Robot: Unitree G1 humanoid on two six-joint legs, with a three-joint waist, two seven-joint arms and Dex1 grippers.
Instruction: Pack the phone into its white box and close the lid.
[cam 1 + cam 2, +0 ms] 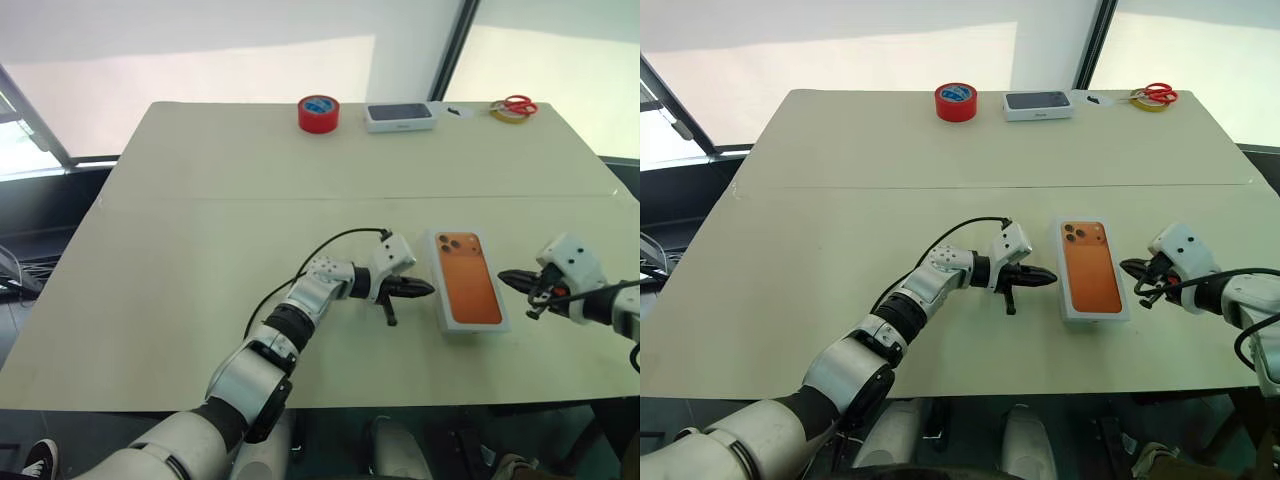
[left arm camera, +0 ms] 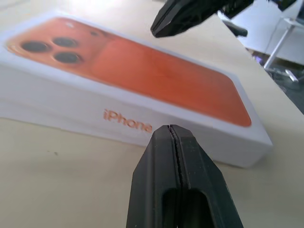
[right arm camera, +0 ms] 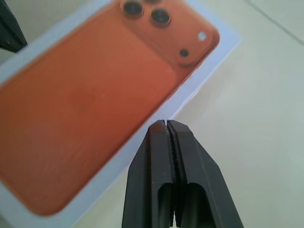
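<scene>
The lid (image 1: 469, 278), white with an orange phone printed on top, sits squarely over the white box near the table's front right, so the box stands closed and its tray is hidden beneath. The phone is out of view. My left gripper (image 1: 430, 290) is shut and empty, its tip just short of the lid's left wall (image 2: 71, 107), which bears orange lettering. At the lid's right side my right gripper (image 1: 503, 276) is shut and empty, its tip close to the edge (image 3: 190, 90).
Along the table's far edge lie a red tape roll (image 1: 318, 113), a white box with a dark top (image 1: 400, 116) and red scissors on a yellow ring (image 1: 515, 107). A seam (image 1: 250, 197) crosses the beige table. The table's front edge runs close behind both hands.
</scene>
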